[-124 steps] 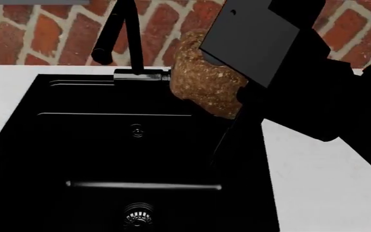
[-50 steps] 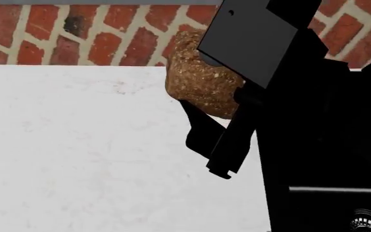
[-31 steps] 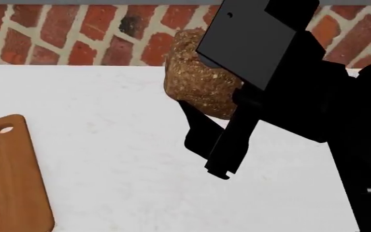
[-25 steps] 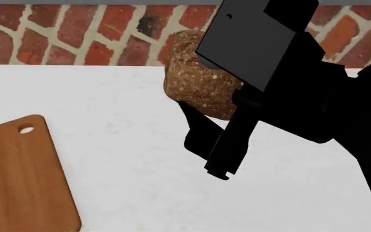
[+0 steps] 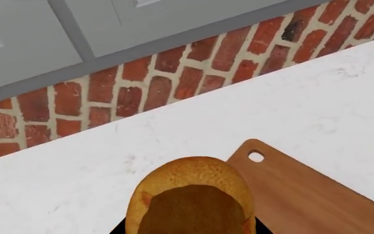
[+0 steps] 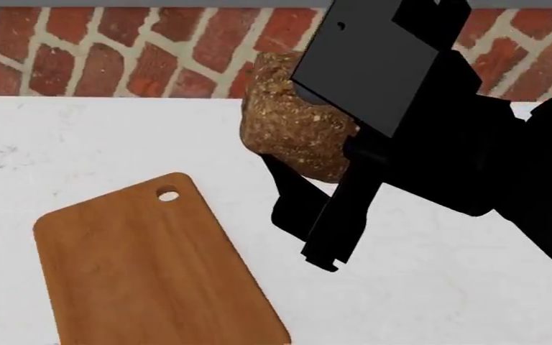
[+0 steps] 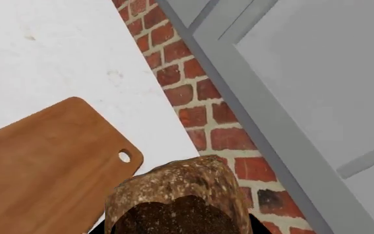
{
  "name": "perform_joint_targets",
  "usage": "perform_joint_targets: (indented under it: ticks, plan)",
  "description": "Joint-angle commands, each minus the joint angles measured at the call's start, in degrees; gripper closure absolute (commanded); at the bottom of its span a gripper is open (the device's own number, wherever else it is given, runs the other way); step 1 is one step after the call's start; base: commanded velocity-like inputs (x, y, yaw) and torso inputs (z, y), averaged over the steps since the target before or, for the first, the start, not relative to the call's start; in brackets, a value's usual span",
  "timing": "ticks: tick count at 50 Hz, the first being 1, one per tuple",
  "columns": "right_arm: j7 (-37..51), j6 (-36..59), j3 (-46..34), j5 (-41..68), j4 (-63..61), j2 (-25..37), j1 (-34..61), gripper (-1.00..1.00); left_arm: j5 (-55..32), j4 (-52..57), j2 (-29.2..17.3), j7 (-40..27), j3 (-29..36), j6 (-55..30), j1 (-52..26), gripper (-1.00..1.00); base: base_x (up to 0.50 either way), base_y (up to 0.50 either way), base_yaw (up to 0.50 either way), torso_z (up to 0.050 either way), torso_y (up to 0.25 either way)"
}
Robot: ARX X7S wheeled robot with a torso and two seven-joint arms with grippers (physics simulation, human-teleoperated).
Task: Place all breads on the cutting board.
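My right gripper is shut on the dark brown, coarse-grained bread and holds it in the air above the white counter, to the right of the cutting board's hole end. The cutting board lies flat on the counter at lower left and carries nothing. In the right wrist view the brown bread fills the jaws, with the board to the left of it. The left wrist view shows the smooth golden-orange bread gripped by my left gripper, beside the board. The left gripper is outside the head view.
A red brick wall runs along the back of the white counter. Grey cabinet fronts hang above the bricks. My right arm blocks the right side of the head view.
The head view has swung left: the black sink slid out at the right and the cutting board came in from the left. The right gripper still holds the brown bread.
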Motion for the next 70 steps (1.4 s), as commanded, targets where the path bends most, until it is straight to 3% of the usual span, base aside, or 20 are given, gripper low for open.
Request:
perform_joint_targets:
  ticks: [1,20,41,58,65,70]
  plan:
    - [-1.06,-0.59,0.09,-1.09,-0.39,0.48,-0.33,1.0,0.46,0.19,0.27,-0.15,0.14,0.86,0.0,1.0,0.0,0.5,0.0,0.0,0.0]
    - [-0.43,-0.82,0.53,-0.52,0.0,0.49,-1.06,1.0,2.79,-1.37,2.77,1.46,0.9,0.92,-1.22,1.0,0.08,0.24,0.0,0.0,0.0]
    - [-0.3,-1.35,0.36,-0.88,-0.57,1.03,-1.85,1.0,3.49,-1.49,3.48,2.01,1.34,1.39,-1.67,1.0,0.25,-0.25,0.0,0.0,0.0]
    - [-0.8,-1.57,0.01,-0.98,-1.78,1.24,-2.14,1.0,4.42,-1.28,3.7,2.83,1.77,1.97,-1.08,1.0,0.25,0.03,0.0,0.0,0.001]
    - [-0.33,-0.25,1.01,1.94,-1.89,1.0,-1.98,1.0,9.33,-4.69,6.64,7.55,2.62,0.59,-3.01,1.0,0.07,0.01,0.0,0.0,0.0]
    - [-0.44,0.7,0.46,2.4,-3.46,1.71,-2.15,1.0,17.15,-10.72,12.85,16.19,5.62,-0.85,-5.47,1.0,0.02,0.0,0.0,0.0,0.0]
